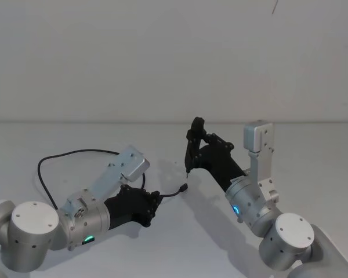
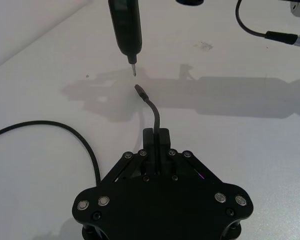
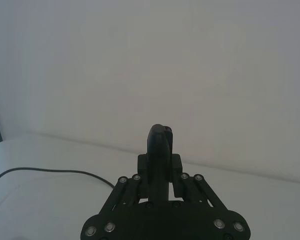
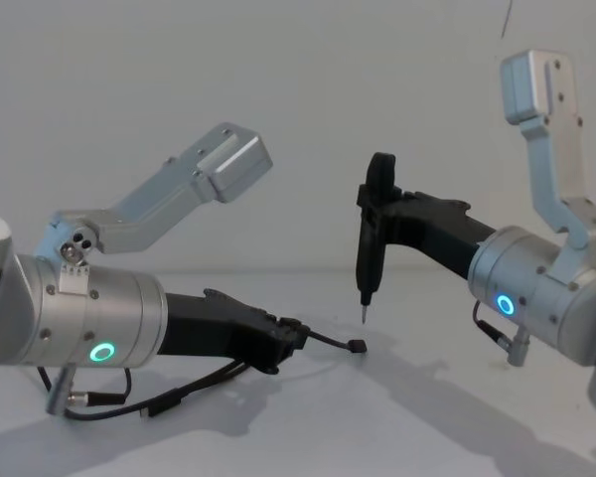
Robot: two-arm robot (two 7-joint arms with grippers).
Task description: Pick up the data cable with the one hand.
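Surface (image 1: 313, 162): plain white, matte, meeting a bare pale wall (image 1: 162, 58) along a straight edge behind the arms; a thin dark line hangs at the wall's upper right corner in the head view. Far left on the surface, the data cable (image 1: 43, 164) runs in a wide loop out from behind the left arm, lies flat on the white top, and passes under the arm toward its front. Left gripper (image 1: 156, 200), on the silver wrist with the green ring, sits low over the surface and reaches toward the middle; its fingers (image 2: 156, 136) are drawn narrow and pinch the cable just behind one end, so a short stub curves forward from the fingertips and ends in the small plug (image 2: 139, 89), which is held off the surface and casts a shadow beside it. In the chest view more cable slack lies on the surface beneath the left wrist. Just right of the plug, a black pointed stick (image 4: 367, 248) hangs tip-down, its metal tip near the plug but apart from it. Right gripper (image 1: 196, 134), blue ring on its wrist, is raised at centre-right with its fingers clamped on the stick's upper end.
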